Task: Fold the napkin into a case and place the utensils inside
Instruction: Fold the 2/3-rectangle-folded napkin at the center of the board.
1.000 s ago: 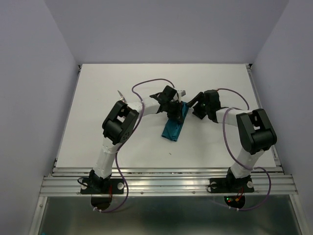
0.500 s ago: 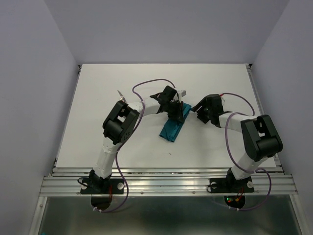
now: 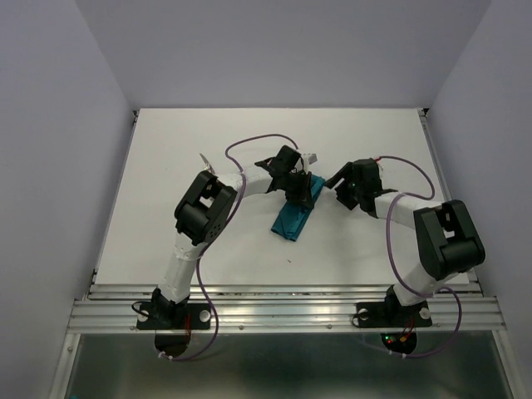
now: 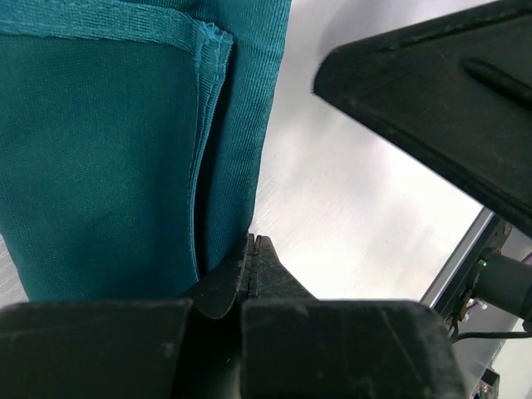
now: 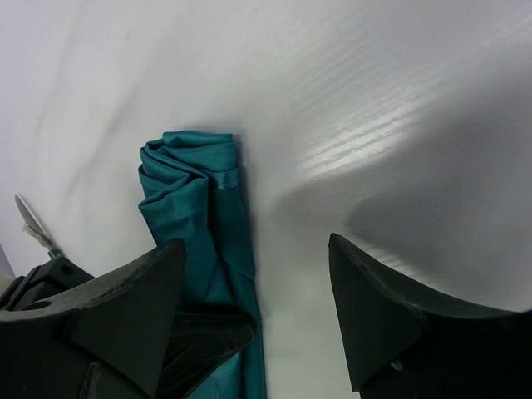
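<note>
Your left gripper sits on the far end of the case, mid table. The top view hides its jaws, but the left wrist shows fingertips pressed shut at the cloth edge. Just right of it, your right gripper has jaws wide, empty in its wrist view.

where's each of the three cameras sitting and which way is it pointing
Top external: above and behind the robot, facing down on the table; both arms show whole, with the napkin between them.
Left wrist: on the left wrist, facing down past the shut left gripper at the napkin's hemmed edge.
Right wrist: on the right wrist, facing the table through the open right gripper, with the napkin's end beyond.
Shared: the napkin appears in all three views.
</note>
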{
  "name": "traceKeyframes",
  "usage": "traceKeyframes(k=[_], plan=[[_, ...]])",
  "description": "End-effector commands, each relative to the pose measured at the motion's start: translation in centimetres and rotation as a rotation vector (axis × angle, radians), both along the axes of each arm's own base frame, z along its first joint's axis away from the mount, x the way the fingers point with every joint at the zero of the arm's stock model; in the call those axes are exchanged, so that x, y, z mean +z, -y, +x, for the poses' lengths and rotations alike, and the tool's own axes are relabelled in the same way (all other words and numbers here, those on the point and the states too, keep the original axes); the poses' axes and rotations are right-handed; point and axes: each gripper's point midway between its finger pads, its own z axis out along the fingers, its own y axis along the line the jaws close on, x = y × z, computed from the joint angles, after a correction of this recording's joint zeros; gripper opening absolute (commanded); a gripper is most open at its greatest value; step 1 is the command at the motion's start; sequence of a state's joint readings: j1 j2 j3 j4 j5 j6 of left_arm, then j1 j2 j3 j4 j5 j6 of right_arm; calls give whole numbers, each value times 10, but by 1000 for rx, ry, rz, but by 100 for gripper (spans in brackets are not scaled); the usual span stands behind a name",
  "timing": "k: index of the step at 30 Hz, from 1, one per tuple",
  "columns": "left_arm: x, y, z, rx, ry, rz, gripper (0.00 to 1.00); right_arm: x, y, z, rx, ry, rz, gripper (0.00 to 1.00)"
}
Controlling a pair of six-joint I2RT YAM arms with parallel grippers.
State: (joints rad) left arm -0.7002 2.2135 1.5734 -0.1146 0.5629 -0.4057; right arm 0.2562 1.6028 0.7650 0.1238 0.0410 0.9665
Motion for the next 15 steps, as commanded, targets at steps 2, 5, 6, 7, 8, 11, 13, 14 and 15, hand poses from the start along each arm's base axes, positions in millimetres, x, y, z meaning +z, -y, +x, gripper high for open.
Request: traceKeyframes(k=[2,5,6,7,8,11,13,14,15], plan=[[14,9,4,-28,31,-46,0,19,-23,22,111,70,35,76],[16,9,5,-28,35,-49,0,20,-31,21,142,82,49,79],[14,9,3,-29,31,-47,0,21,-32,22,145,89,53,80],[15,10,4,-31,32,-48,0,22,-32,22,146,91,53,79],[14,10,3,-31,31,-47,0,21,-32,22,152,90,50,80],[14,9,4,-31,28,-48,0,17,-37,21,170,82,45,80],[14,10,3,-32,30,-48,0,16,-39,23,181,76,47,80],[14,10,3,-33,30,-49,0,13,-42,23,196,66,51,77],[15,10,3,-33,31,-50,0,7,-48,21,219,50,53,75]])
